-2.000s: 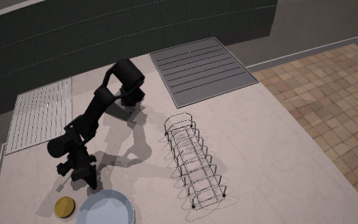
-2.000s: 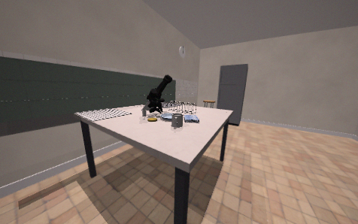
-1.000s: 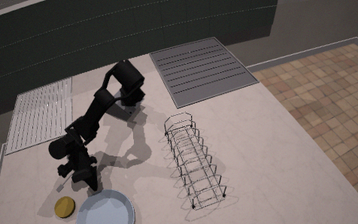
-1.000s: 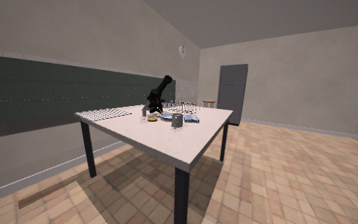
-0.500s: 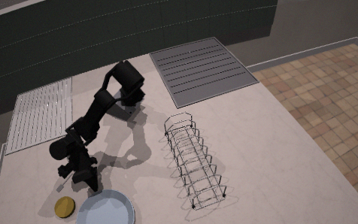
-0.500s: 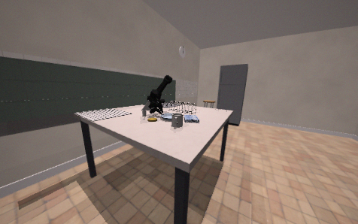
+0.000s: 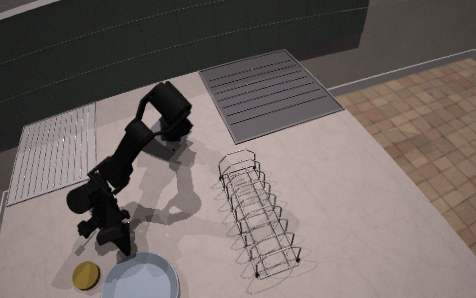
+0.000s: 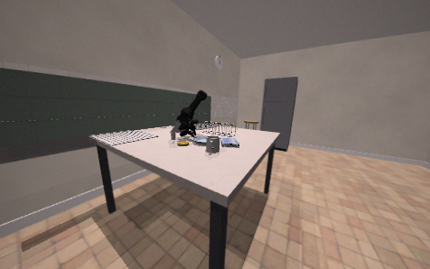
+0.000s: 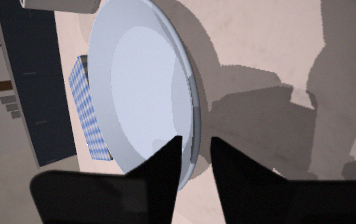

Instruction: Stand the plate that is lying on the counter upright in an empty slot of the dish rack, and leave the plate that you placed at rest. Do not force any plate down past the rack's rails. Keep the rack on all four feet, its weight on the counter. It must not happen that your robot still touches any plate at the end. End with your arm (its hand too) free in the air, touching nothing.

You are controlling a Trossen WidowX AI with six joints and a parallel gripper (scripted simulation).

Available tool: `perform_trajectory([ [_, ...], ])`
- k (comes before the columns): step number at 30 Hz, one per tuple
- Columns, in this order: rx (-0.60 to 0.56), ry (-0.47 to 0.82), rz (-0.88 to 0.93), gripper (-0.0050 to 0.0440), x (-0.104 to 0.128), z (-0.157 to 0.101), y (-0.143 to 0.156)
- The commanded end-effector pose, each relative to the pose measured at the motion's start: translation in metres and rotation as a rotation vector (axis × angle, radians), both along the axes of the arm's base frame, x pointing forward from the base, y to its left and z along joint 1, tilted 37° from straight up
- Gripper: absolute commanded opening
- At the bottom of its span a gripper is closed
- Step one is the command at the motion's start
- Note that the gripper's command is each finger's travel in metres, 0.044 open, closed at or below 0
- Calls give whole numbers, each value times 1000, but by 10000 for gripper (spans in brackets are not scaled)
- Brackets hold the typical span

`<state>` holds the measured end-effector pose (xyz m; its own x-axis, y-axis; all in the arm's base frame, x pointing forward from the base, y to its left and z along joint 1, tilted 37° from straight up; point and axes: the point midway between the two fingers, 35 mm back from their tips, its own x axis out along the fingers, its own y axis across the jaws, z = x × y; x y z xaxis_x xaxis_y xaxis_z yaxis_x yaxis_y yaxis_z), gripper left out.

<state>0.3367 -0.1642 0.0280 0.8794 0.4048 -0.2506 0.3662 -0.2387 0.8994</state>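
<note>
The pale blue plate (image 7: 141, 276) lies flat on the counter at the near left edge; it also shows in the wrist view (image 9: 142, 95). The wire dish rack (image 7: 257, 217) stands empty on its feet at the middle of the counter, well to the right of the plate. My gripper (image 7: 125, 250) hangs just over the plate's far rim. In the wrist view my fingers stand a narrow gap apart, one on each side of the rim, and do not clamp it.
A yellow disc (image 7: 86, 275) lies left of the plate. A blue checked cloth (image 9: 90, 117) lies beyond it, and a grey mug (image 8: 212, 144) stands nearby. A grey ribbed mat (image 7: 270, 92) lies at the back, a white one (image 7: 52, 152) at the left.
</note>
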Motion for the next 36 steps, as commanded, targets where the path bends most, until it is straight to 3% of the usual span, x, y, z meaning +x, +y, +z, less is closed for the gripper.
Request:
perform_trajectory([
  [1, 2, 3, -4, 89, 1, -1, 0],
  [36, 2, 3, -4, 89, 6, -2, 3],
])
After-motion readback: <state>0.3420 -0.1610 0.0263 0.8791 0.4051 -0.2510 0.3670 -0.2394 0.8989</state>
